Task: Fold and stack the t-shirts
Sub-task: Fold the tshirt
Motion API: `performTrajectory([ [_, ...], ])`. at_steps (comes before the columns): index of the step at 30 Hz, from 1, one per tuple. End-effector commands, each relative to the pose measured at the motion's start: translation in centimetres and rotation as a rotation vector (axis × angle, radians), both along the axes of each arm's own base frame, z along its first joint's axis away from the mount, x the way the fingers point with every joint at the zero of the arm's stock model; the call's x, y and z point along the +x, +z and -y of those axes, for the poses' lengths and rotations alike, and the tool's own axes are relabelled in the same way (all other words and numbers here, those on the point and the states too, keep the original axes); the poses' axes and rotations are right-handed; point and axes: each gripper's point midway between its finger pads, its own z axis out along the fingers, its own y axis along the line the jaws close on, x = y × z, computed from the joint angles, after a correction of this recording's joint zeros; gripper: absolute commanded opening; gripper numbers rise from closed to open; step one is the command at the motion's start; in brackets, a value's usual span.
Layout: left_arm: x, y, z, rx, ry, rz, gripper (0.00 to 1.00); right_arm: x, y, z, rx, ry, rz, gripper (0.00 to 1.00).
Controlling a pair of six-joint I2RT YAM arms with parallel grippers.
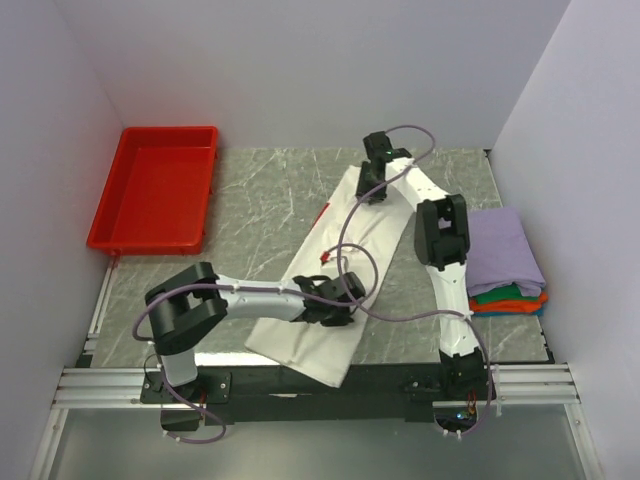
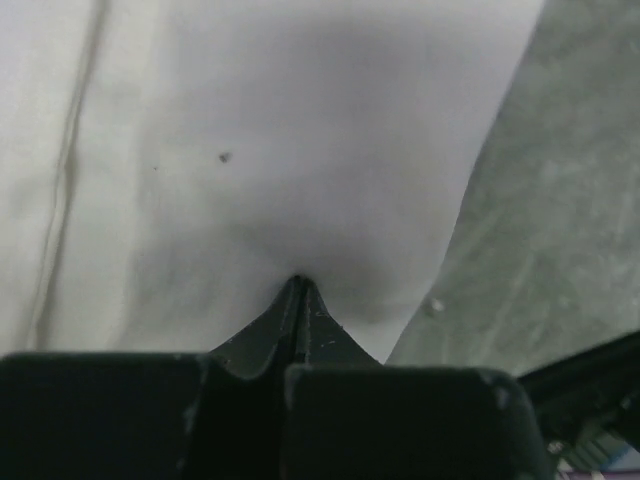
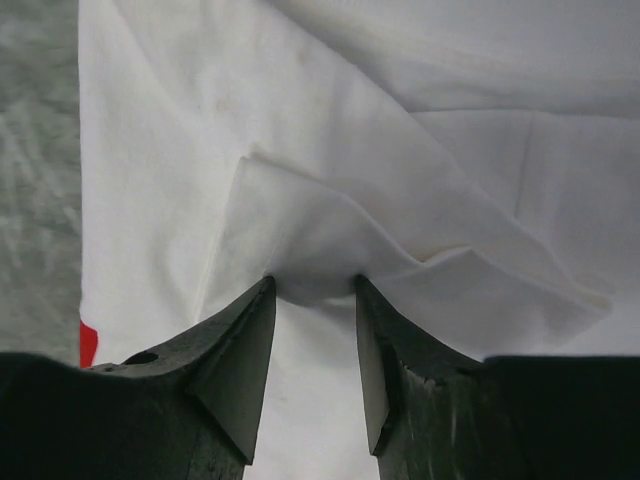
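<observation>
Marble table [image 1: 260, 200]: white shirt [image 1: 385, 230], red print [image 1: 321, 214] mostly hidden; left claw [image 2: 297, 285] together, right claw [image 3: 314, 284] apart around fold.

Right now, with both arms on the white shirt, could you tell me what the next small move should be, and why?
Probably close the right tool on the large white cloth t-shirt. Its jaws stand open around a raised fold of the cloth, while the left tool looks shut on the fabric, so the shirt would then be held at that fold.
</observation>
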Motion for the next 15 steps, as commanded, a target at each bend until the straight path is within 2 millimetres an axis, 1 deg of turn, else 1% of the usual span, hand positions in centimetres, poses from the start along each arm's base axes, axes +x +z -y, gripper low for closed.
performTrajectory([
  [1,-4.5,-2.2,1.6,0.021,-0.066,-0.149,0.01,-0.6,0.5,-4.2,0.012,0.147,-0.017,0.45],
  [2,-4.4,-2.1,1.8,0.019,-0.063,-0.143,0.01,-0.6,0.0,-4.9,0.017,0.168,-0.02,0.47],
  [3,-4.3,-1.6,2.2,0.004,-0.064,-0.14,0.02,-0.2,0.4,-5.6,0.029,0.186,-0.003,0.47],
  [4,-4.3,-1.3,2.4,-0.008,-0.067,-0.14,0.02,-0.3,0.3,-6.2,0.035,0.214,0.002,0.47],
  [5,-4.1,-0.8,2.5,-0.019,-0.065,-0.13,0.05,-0.4,0.5,-6.8,0.055,0.233,0.005,0.49],
  [7,-3.6,0.6,3.0,-0.044,-0.071,-0.1,0.09,-0.1,1.2,-7.3,0.067,0.26,0.032,0.51],
  [8,-3.4,1.1,3.1,-0.055,-0.075,-0.09,0.13,0.1,2.2,-7.5,0.081,0.271,0.052,0.54],
  [10,-2.6,2.6,3.6,-0.094,-0.085,-0.061,0.18,0.4,3.7,-7.6,0.085,0.286,0.087,0.57],
  [11,-2.2,3.2,3.6,-0.107,-0.082,-0.055,0.22,0.6,5.2,-7.6,0.088,0.287,0.113,0.59],
  [12,-1.8,4.2,3.6,-0.125,-0.089,-0.039,0.23,0.6,6.3,-7.6,0.088,0.286,0.133,0.6],
  [13,-0.9,4.7,3.4,-0.137,-0.078,-0.025,0.23,0.6,8.7,-7.5,0.097,0.276,0.172,0.61],
  [14,-0.5,5.4,3.3,-0.151,-0.074,-0.013,0.24,0.2,9.3,-7.2,0.105,0.268,0.169,0.63],
  [15,0.6,6.7,2.9,-0.175,-0.065,0.012,0.24,0.1,10.5,-7.0,0.12,0.26,0.194,0.63],
])
